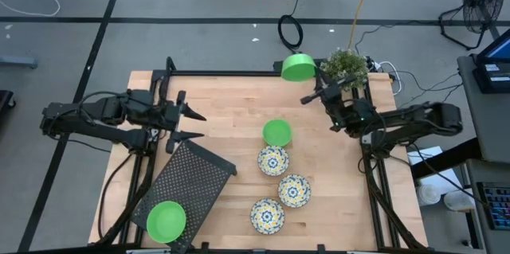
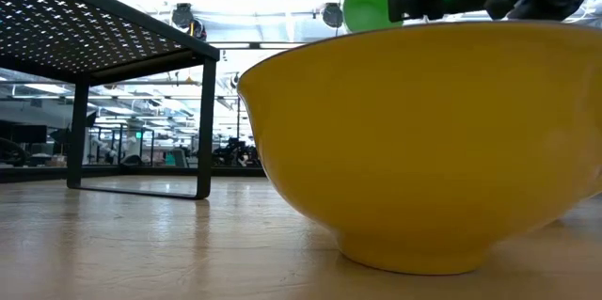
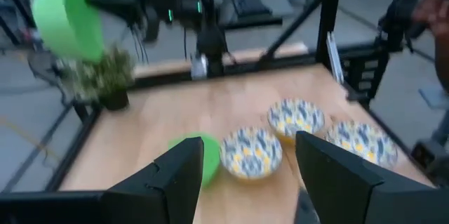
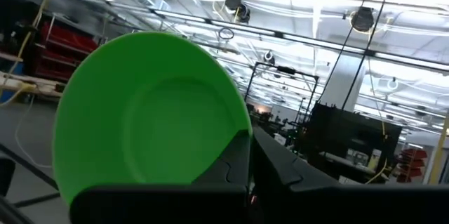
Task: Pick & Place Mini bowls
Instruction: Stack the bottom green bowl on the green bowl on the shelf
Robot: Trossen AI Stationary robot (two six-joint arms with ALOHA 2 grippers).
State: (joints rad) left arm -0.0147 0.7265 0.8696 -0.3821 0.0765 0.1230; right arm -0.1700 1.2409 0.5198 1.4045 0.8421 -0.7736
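Observation:
My right gripper (image 1: 312, 87) is raised over the table's far edge, shut on a plain green mini bowl (image 1: 297, 67), which also shows in the low view (image 2: 370, 6) and in the left wrist view (image 3: 66, 17). A second green bowl (image 1: 276, 133) stands on its base mid-table. Three floral bowls (image 1: 272, 160) (image 1: 294, 190) (image 1: 267, 215) stand in a triangle toward the near edge. A third green bowl (image 1: 166, 220) sits on the black mesh tray (image 1: 195, 176). My left gripper (image 1: 191, 124) hovers open at the table's left, touching nothing. My right gripper (image 4: 235, 157) holds the green bowl by its rim (image 4: 228, 136), with one finger (image 4: 242, 164) across the inner side; the other finger shows just outside the rim. The bowl is lifted clear and tipped on edge, its hollow facing the wrist camera.
A potted plant (image 1: 344, 64) stands at the far right corner beside the held bowl. The mesh tray stands on legs over the near left part of the table. One floral bowl's yellow outer wall (image 2: 423, 140) fills the low view. Bare wood lies between tray and bowls.

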